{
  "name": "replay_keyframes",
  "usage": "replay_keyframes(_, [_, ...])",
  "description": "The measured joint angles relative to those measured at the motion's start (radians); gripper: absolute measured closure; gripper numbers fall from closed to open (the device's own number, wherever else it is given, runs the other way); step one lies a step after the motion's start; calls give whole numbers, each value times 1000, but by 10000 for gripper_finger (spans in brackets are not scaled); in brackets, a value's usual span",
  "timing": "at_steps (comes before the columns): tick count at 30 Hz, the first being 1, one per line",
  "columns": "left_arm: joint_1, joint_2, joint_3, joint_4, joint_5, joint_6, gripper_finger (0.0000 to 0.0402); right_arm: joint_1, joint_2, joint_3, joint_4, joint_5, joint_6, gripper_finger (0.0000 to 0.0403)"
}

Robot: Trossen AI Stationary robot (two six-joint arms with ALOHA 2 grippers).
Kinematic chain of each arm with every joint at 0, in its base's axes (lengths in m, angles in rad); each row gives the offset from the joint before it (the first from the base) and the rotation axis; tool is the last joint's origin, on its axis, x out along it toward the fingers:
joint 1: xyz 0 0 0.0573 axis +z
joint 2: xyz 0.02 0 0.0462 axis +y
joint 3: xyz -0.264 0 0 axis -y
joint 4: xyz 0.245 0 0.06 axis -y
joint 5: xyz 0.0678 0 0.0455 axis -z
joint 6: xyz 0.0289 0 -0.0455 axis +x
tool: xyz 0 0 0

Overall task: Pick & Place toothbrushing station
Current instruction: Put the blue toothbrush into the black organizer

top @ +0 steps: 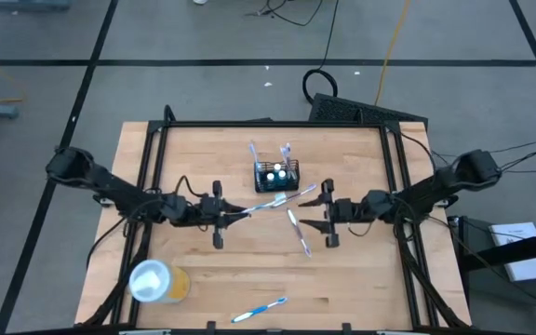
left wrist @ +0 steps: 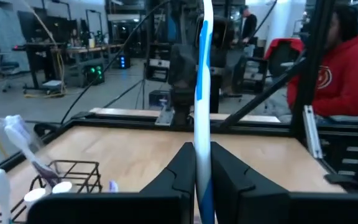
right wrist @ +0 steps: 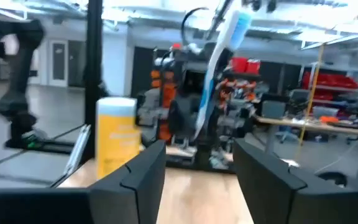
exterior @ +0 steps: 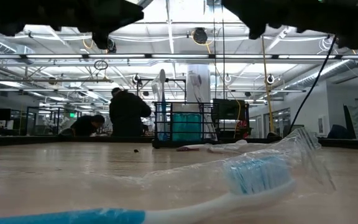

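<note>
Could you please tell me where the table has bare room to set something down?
Free: the far-left wood between the table's black frame and the black wire-mesh holder, and the near-right corner. Crowded: the centre, where both tools, left and right, meet over toothbrushes; the yellow cup fills the near-left corner.

Toothbrushing station (top: pixel 276 175) — small black wire-mesh holder, upright near my worktop's (top: pixel 203 279) far middle — toothbrushes standing in its compartments.

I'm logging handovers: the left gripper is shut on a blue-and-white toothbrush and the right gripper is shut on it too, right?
Not quite. The left gripper is shut on the blue-and-white toothbrush, but the right gripper is open, as the right wrist view shows.
</note>
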Motion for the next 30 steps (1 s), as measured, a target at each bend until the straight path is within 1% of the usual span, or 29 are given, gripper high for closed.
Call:
replay_keyframes(2, [4, 45, -15, 82, 3, 0, 379, -25, 33, 19, 31, -7, -2, 221])
replay_keyframes(6, [13, 154, -15, 172, 8, -16, 379, -83, 114, 63, 105, -108, 12, 221])
replay_keyframes(9, [23, 230, -13, 292, 37, -15, 379, -111, 171, 103, 156, -146, 19, 225])
replay_keyframes(14, [34, 328, -12, 413, 53, -16, 379, -139, 222, 164, 179, -208, 18, 233])
replay_keyframes(20, [39, 377, -12, 470, 56, -23, 379, -143, 226, 189, 189, -211, 2, 234])
replay_keyframes(26, [40, 379, -12, 471, 55, -19, 379, -143, 226, 189, 214, -212, -2, 234])
replay_keyframes(28, [40, 379, -12, 472, 55, -18, 379, -143, 226, 189, 215, -212, -6, 239])
replay_keyframes(30, [40, 379, -12, 470, 55, -15, 379, -143, 226, 189, 216, -212, -9, 253])
